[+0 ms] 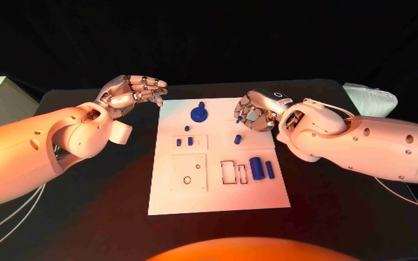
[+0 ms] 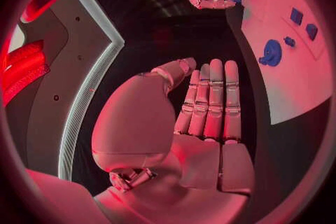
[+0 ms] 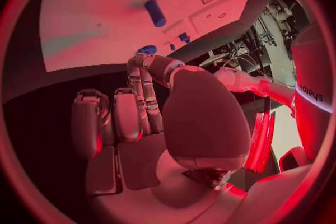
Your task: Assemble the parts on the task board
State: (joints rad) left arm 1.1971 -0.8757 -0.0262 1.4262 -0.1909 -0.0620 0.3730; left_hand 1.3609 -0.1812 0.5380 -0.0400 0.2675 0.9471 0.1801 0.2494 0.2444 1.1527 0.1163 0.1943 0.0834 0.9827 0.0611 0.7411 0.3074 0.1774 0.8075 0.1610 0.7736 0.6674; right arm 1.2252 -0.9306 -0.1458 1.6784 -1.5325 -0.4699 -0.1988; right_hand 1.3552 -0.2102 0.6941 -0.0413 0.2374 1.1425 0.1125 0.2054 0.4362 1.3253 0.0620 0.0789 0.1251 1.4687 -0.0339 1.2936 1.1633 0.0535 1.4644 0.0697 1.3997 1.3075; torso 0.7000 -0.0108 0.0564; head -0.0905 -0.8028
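This looked like a robotics lab: a black-draped bench (image 1: pixel 104 200) stood against a dark backdrop, with a white task board (image 1: pixel 218 194) at its centre carrying small blue parts (image 1: pixel 257 166), and a stack of white cloths (image 1: pixel 370 99) lay at about two o'clock from the board

A black, matte surface (image 1: pixel 104 182) spreads out under dark surroundings. A flat white rectangular task board (image 1: pixel 218 196) lies directly on it near the middle, its long sides running away from the robot. Near the surface's far right corner rests a white, folded, cloth-like bundle (image 1: pixel 370 98). At the far left edge sits a pale grey box-like object (image 1: pixel 13 95), partly cut off; whether it rests on the surface cannot be told.
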